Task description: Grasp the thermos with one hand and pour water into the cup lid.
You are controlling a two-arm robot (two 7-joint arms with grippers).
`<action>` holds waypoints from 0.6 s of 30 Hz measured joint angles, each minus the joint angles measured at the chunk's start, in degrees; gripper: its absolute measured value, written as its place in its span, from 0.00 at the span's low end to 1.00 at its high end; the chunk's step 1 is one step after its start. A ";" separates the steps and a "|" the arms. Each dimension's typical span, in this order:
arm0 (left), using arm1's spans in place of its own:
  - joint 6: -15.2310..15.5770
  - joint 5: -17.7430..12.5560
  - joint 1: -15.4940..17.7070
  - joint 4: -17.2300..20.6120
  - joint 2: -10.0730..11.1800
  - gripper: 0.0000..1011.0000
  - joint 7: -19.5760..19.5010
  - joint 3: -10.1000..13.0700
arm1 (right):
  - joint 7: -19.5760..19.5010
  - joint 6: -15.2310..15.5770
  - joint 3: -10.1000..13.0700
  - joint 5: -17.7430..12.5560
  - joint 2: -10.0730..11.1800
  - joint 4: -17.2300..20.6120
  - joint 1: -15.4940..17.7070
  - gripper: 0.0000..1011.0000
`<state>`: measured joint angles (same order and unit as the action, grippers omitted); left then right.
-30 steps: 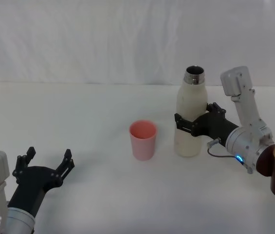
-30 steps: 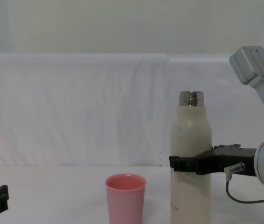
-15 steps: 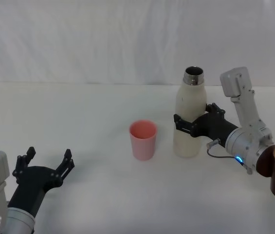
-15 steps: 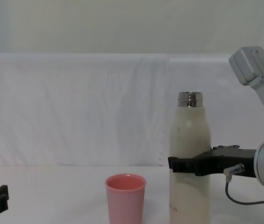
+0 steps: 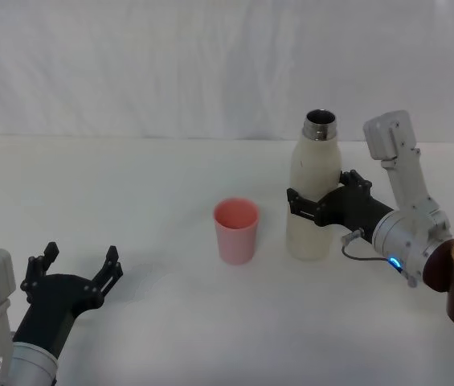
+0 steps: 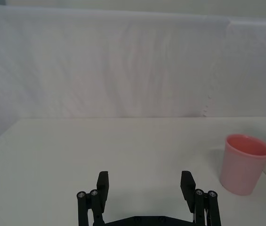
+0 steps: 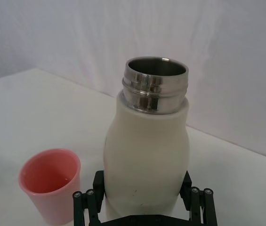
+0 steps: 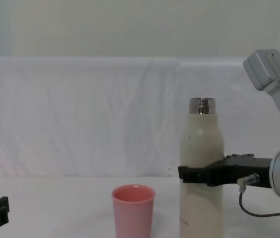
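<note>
**So: thermos set down, grip open**

I see my right gripper (image 5: pixel 313 206) open around the thermos (image 5: pixel 312 193), which stands upright on the table (image 5: pixel 154 169) just beside the cup lid (image 5: pixel 235 230). The left gripper (image 5: pixel 74 269) sits parked near me, fingers spread. Drawing the right gripper away remains.

The thermos (image 5: pixel 311 201) is a tall cream-white bottle with rounded shoulders and an open, shiny steel threaded neck. It stands upright on the white table (image 5: pixel 146 193), toward the right side and nearer the far edge than the near one. The cup lid (image 5: pixel 235 231), a small pink tapered tumbler, stands upright with its mouth up, just left of the bottle, apart from it.
</note>
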<state>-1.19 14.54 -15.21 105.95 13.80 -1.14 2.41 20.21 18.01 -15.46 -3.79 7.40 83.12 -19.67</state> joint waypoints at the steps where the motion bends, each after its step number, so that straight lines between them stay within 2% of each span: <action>1: 0.00 0.00 0.00 0.00 0.00 0.99 0.00 0.00 | 0.00 -0.03 0.01 0.00 -0.02 0.01 0.00 0.97; 18: 0.00 0.00 0.00 0.00 0.00 0.99 0.00 0.00 | 0.00 -0.03 0.09 0.11 -0.07 0.06 0.07 0.99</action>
<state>-1.19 14.54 -15.21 105.95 13.81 -1.14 2.41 20.21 17.98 -15.37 -3.69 7.33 83.18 -19.60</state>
